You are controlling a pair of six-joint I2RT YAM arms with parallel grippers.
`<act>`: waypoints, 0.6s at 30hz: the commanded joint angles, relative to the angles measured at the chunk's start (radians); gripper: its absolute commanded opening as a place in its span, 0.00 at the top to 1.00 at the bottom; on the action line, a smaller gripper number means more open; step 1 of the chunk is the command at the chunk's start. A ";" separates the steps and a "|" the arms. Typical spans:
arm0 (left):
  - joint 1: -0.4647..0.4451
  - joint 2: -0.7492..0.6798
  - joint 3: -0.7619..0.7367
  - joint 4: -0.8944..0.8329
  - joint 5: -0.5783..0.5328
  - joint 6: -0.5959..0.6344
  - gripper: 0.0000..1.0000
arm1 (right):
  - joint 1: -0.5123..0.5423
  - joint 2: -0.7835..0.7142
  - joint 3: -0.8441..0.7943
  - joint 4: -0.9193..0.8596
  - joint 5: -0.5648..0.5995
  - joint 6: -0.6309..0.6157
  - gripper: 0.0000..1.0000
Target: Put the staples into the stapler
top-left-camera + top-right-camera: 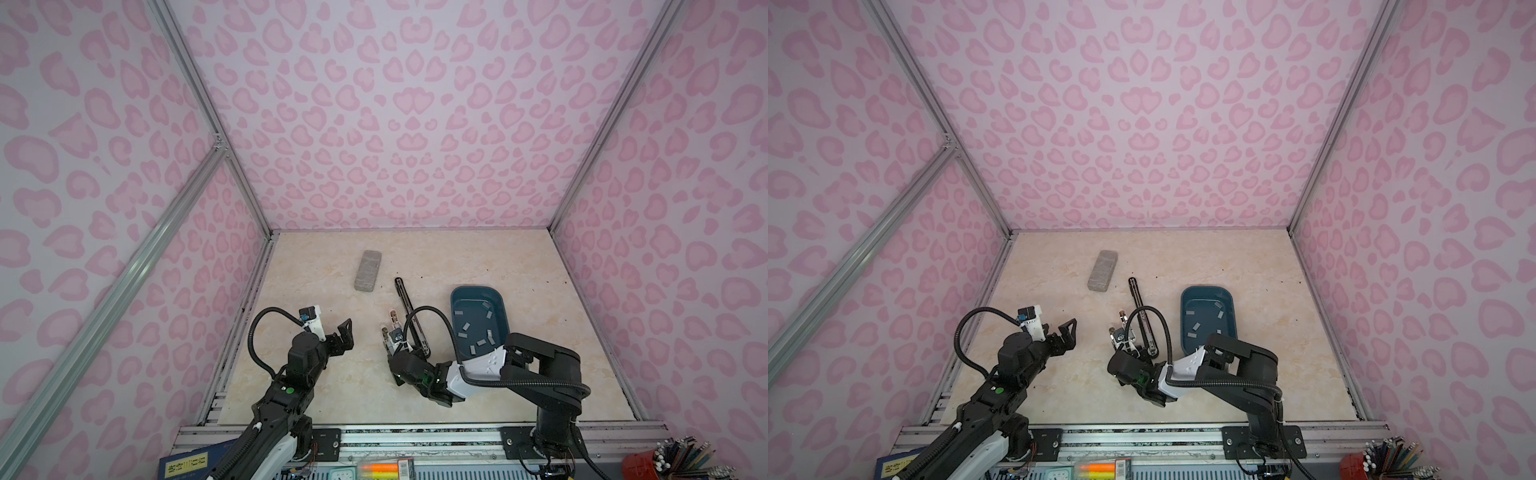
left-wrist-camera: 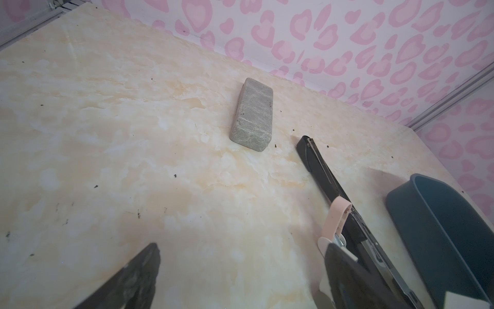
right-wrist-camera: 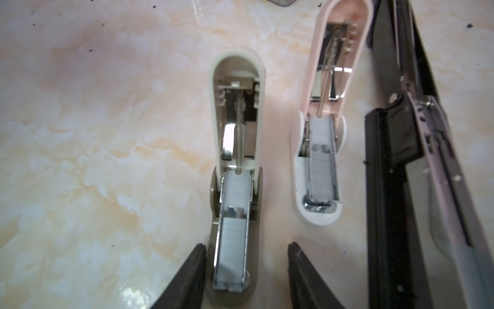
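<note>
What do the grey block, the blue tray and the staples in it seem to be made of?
Grey block: likely stone, matte, pale veins and speckles. Blue tray: probably plastic, smooth, rounded moulded rim. Staples: seemingly metal, flat light-grey strips; too small to be sure.

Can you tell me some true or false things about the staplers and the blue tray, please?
The staples lie in the blue tray. True.
The grey block is inside the tray. False: it lies on the table, apart from the tray.
The left gripper holds a stapler. False: it is open and empty.
The pink stapler lies open. True.
The pink stapler is longer than the black stapler. False: the black one is much longer.
</note>
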 commanded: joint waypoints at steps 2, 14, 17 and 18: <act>0.000 0.007 0.012 0.017 0.008 -0.008 0.03 | 0.004 0.025 -0.011 -0.066 -0.053 -0.036 0.59; 0.000 0.015 0.014 0.019 0.025 -0.003 0.03 | 0.011 0.083 -0.124 0.171 0.003 -0.105 0.66; 0.000 0.028 0.025 0.016 0.044 -0.001 0.03 | 0.005 0.123 -0.156 0.266 -0.019 -0.129 0.70; 0.000 0.036 0.035 0.015 0.058 -0.004 0.03 | 0.006 0.130 -0.159 0.280 -0.030 -0.133 0.71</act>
